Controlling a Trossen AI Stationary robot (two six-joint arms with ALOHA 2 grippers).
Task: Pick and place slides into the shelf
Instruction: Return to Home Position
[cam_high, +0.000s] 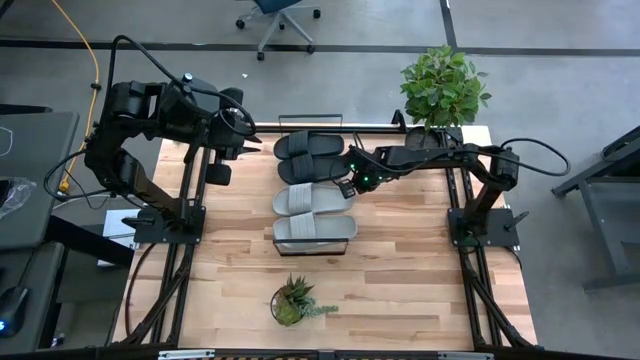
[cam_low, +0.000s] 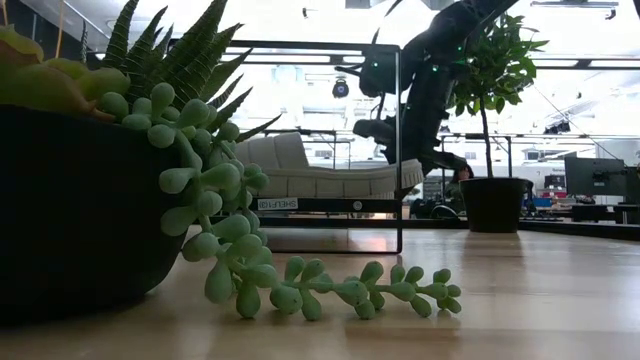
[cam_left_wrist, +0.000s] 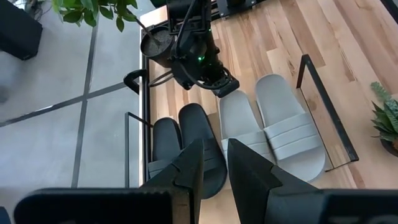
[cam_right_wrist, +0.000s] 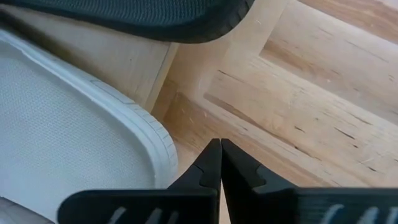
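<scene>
Four slides lie side by side across the shelf (cam_high: 315, 244), soles down: two black (cam_high: 310, 145) (cam_high: 314, 166) at the far end and two light grey (cam_high: 312, 200) (cam_high: 315, 228) at the near end. My right gripper (cam_high: 350, 187) is shut and low at the shelf's right side. In the right wrist view its tips (cam_right_wrist: 221, 146) are just beside the rim of a grey slide (cam_right_wrist: 68, 143), with a narrow gap between them, and a black slide (cam_right_wrist: 155, 18) lies beyond. My left gripper (cam_left_wrist: 214, 165) is open and held high, left of the shelf, looking down on all the slides.
A potted green plant (cam_high: 442, 85) stands at the table's far right corner, just behind my right arm. A succulent in a dark pot (cam_high: 293, 302) sits near the front edge and fills the left of the low view (cam_low: 200, 180). Bare wood lies on both sides of the shelf.
</scene>
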